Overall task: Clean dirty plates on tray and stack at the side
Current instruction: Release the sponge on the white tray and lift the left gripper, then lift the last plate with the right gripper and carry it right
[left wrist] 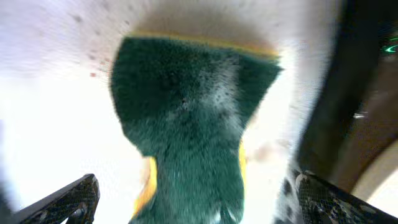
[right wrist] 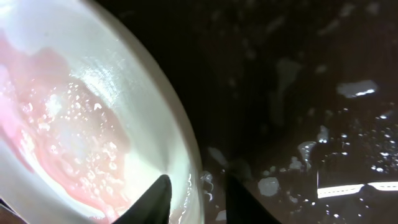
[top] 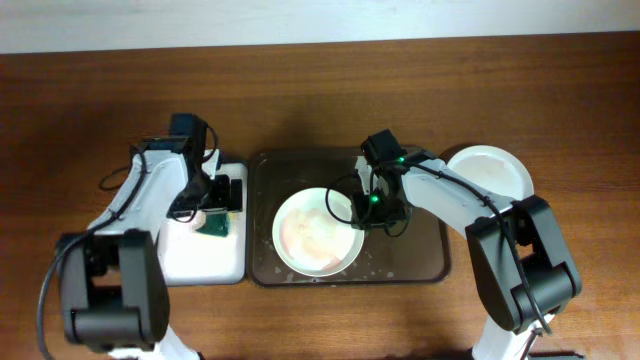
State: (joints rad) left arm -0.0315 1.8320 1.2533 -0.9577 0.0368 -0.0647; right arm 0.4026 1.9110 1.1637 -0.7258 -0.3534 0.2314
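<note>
Plainly the step in hand is, I judge, getting the sponge to the plate. The right claw (right wrist: 199, 199) straddles the rim of the plate (right wrist: 74, 112), one finger inside the rim on the wet face and the other outside, over the dark tray (right wrist: 298, 74). The gap between them is narrow, but I cannot tell whether they actually pinch the rim or only bracket it. The plate lies in the tray, spreading away to that claw's inner-finger side, and it carries a pinkish, bubbly film (right wrist: 68, 143). Droplets (right wrist: 357, 88) spot the tray on the outer-finger side.

The left claw (left wrist: 196, 185) is spread wide and released. The green sponge (left wrist: 186, 106) lies ahead of it and runs back between the fingers, with neither finger seen touching it, on the white tray (top: 200, 262).

To do this well:
- The left claw should close across the sponge's narrow waist, squarely, so the green face stays upward.
- The right claw should settle its hold on the rim before any scrubbing, since a wet plate in a wet tray will likely skate.
- Strokes should run toward the held rim, not away from it.
- Press lightly; the film looks loose.

A second plate (top: 492, 170) sits on the table outside the tray, beyond the right claw.
</note>
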